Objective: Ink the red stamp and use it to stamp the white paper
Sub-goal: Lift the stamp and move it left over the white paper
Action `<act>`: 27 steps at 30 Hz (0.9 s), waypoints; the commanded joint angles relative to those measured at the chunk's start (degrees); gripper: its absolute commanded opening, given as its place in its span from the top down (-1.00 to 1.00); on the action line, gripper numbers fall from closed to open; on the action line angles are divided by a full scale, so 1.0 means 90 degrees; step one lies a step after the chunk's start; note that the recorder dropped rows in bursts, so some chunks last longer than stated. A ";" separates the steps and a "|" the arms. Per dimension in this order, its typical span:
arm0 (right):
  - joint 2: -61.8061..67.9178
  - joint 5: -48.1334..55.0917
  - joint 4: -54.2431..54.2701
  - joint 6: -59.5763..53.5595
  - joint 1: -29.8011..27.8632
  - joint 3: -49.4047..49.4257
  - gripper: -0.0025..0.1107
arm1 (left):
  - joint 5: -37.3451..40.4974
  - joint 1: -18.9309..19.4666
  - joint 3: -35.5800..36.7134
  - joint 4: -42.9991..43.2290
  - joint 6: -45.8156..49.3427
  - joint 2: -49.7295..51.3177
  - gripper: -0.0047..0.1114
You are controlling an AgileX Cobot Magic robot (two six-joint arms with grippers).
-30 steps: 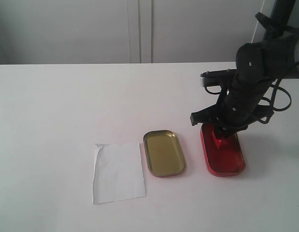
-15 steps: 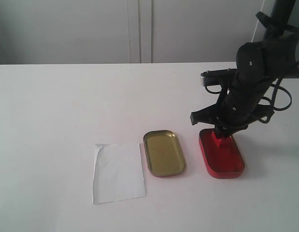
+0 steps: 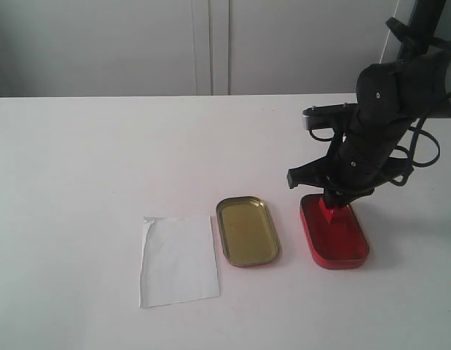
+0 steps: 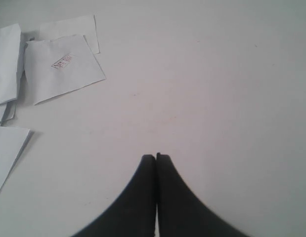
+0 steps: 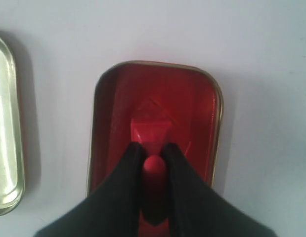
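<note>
The red stamp [image 5: 153,167] stands upright inside the red tin tray [image 5: 215,113], at its far end. Its long axis is vertical, with the knob up and the square base down (the base's corners look turned diamond-wise to the tray's sides). The right hand [image 3: 334,200] points steeply down from a bent arm and is clenched on the knob. The right wrist view and the exterior view show that grip. Only the exterior view shows the white paper [image 3: 178,259], with the gold tin [image 3: 247,230] between it and the tray. The left hand [image 4: 156,158] is pressed closed and empty over the worktop [image 4: 217,98], near loose sheets [image 4: 64,69].
</note>
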 commanded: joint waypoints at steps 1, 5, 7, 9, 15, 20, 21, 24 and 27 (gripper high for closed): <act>-0.0093 0.0124 -0.0037 0.0021 -0.0072 -0.0176 0.96 | -0.0026 -0.0020 0.0005 -0.0030 -0.0059 -0.0029 0.92; -0.0093 0.0404 -0.0019 -0.0009 -0.0059 -0.0448 0.96 | -0.0026 -0.0020 0.0005 -0.0030 -0.0059 -0.0029 0.92; -0.0093 0.0562 0.0035 -0.0009 -0.0006 -0.0582 0.96 | -0.0026 -0.0020 0.0005 -0.0030 -0.0059 -0.0029 0.92; -0.0093 0.0668 0.0035 -0.0026 0.0067 -0.0691 0.96 | -0.0026 -0.0020 0.0005 -0.0030 -0.0059 -0.0029 0.92; -0.0093 0.0747 0.0035 -0.0050 0.0399 -0.0778 0.96 | -0.0026 -0.0020 0.0005 -0.0030 -0.0059 -0.0029 0.92; -0.0093 0.0747 0.0076 -0.0194 0.0660 -0.0778 0.96 | -0.0026 -0.0020 0.0005 -0.0030 -0.0059 -0.0029 0.92; -0.0093 0.0747 0.0113 -0.0223 0.0704 -0.0778 0.96 | -0.0026 -0.0020 0.0005 -0.0030 -0.0059 -0.0029 0.92; -0.0093 0.0785 0.0172 -0.0338 0.0856 -0.0843 0.96 | -0.0026 -0.0020 0.0005 -0.0030 -0.0059 -0.0029 0.92; -0.0093 0.0828 0.0283 -0.0444 0.0988 -0.0996 0.96 | -0.0026 -0.0020 0.0005 -0.0030 -0.0059 -0.0029 0.92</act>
